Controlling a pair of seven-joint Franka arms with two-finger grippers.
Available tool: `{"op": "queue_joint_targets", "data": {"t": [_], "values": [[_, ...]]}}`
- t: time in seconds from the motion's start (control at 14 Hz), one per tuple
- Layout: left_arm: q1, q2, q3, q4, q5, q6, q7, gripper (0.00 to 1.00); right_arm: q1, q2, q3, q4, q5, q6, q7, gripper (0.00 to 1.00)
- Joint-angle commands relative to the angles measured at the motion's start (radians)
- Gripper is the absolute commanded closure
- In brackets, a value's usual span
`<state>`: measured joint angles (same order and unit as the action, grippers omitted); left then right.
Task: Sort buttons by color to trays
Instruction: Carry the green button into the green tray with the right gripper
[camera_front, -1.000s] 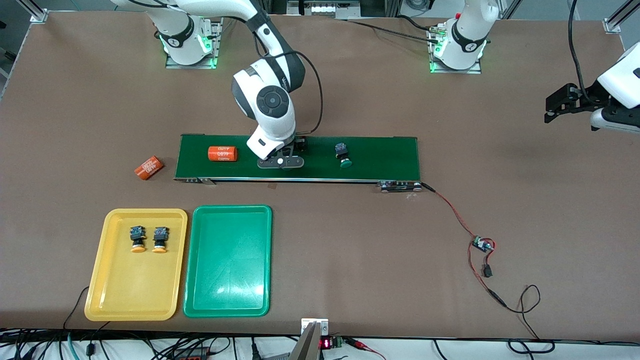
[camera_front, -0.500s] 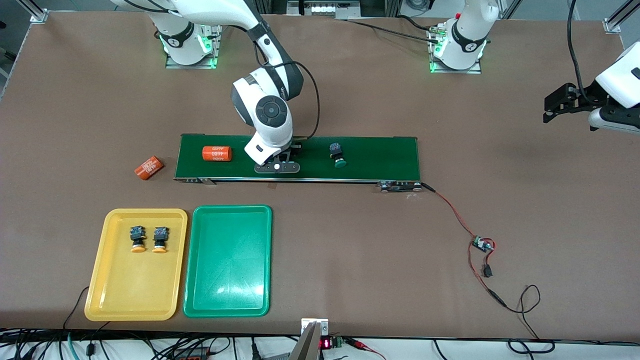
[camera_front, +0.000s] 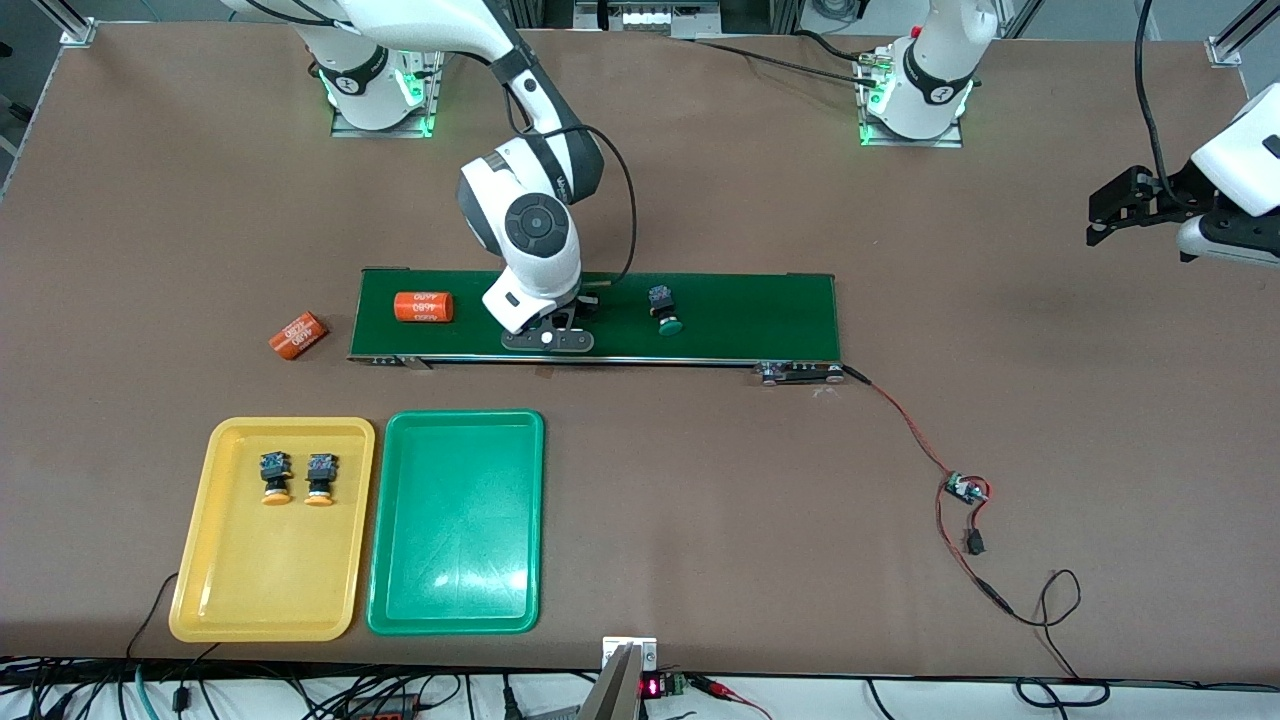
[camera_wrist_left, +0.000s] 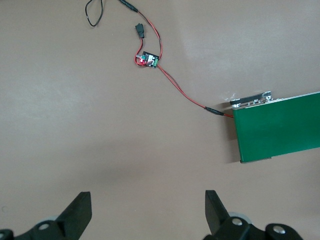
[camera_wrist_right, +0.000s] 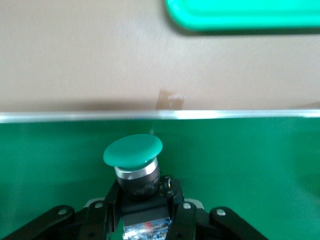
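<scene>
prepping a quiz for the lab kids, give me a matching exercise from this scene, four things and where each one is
Things:
1. yellow-capped buttons
2. loose green-capped button
3. green tray
4. orange cylinder with white numbers

Places or states:
A. lying on the belt, toward the right arm's end of it
B. in the yellow tray
C. holds no button
D. lying on the belt, ungripped

Pairs: 1-B, 2-D, 3-C, 4-A

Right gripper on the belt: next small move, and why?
Probably lift straight up. The right gripper looks shut on a green button on the belt; the green tray holds none yet. The left gripper waits open.
</scene>
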<state>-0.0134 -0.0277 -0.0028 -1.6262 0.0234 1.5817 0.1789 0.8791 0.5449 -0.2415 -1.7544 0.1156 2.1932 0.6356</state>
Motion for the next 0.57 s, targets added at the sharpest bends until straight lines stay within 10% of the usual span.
{"op": "queue_joint_targets", "data": {"t": [0.0, 0.5], "values": [[-0.003, 0.014, -0.002, 0.032, 0.007, -0.025, -0.009, 0.0, -0.019, 0.004, -0.057, 0.105, -0.004, -0.071, 0.032, 0.79], [-0.003, 0.014, -0.002, 0.032, 0.007, -0.025, -0.009, 0.0, -0.209, 0.148, -0.122, 0.355, -0.007, -0.081, 0.0, 0.8]]}}
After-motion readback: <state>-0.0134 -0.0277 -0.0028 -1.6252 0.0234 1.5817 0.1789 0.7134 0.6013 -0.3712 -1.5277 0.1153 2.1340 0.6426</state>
